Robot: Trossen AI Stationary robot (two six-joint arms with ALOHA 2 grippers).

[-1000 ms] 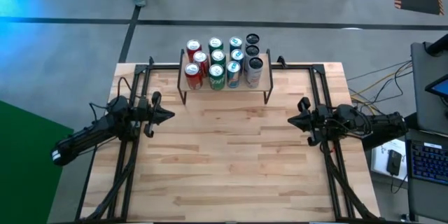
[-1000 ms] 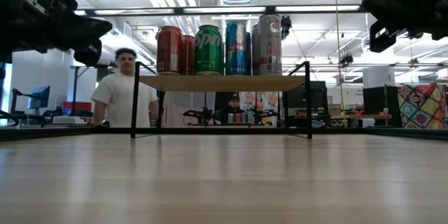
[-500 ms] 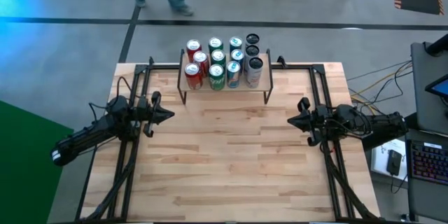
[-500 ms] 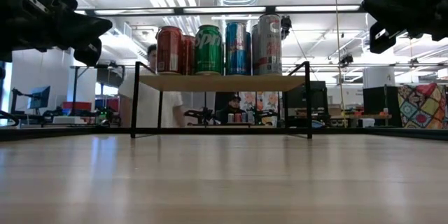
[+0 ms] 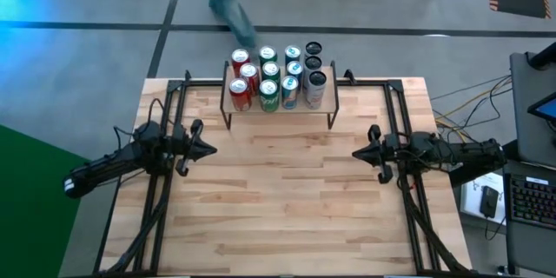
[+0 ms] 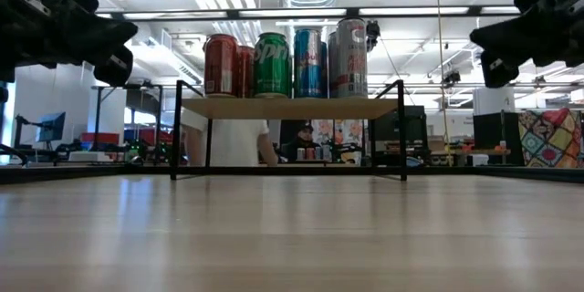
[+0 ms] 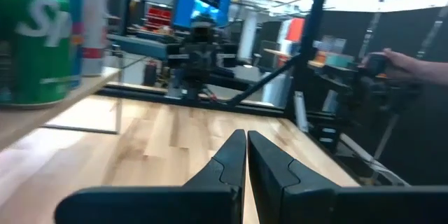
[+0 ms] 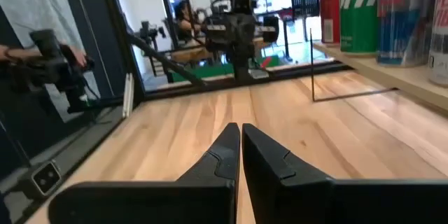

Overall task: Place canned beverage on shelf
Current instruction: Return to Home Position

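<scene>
The shelf (image 5: 329, 97) (image 6: 287, 108), a low light-wood rack on thin black legs, stands at the middle of the table's far edge. Several canned beverages (image 5: 270, 78) (image 6: 272, 64), red, green, blue and silver, stand upright in rows on its top. My left gripper (image 5: 214, 148) (image 7: 246, 134) is shut and hovers above the table's left part, pointing toward the middle. My right gripper (image 5: 354, 154) (image 8: 240, 127) is shut and hovers above the right part, pointing back at it. Nothing is held by either one.
Bare wooden tabletop (image 5: 282, 191) lies between the two grippers and in front of the shelf. Black frame rails (image 5: 165, 217) (image 5: 417, 217) run along the table's left and right sides. A person (image 5: 224, 0) (image 6: 233, 141) walks beyond the far edge.
My right gripper has tipped its fingers down to level and sunk a little. My left gripper has swung slightly toward the table's near edge. Both have stayed shut. The person behind the table has walked toward the right.
</scene>
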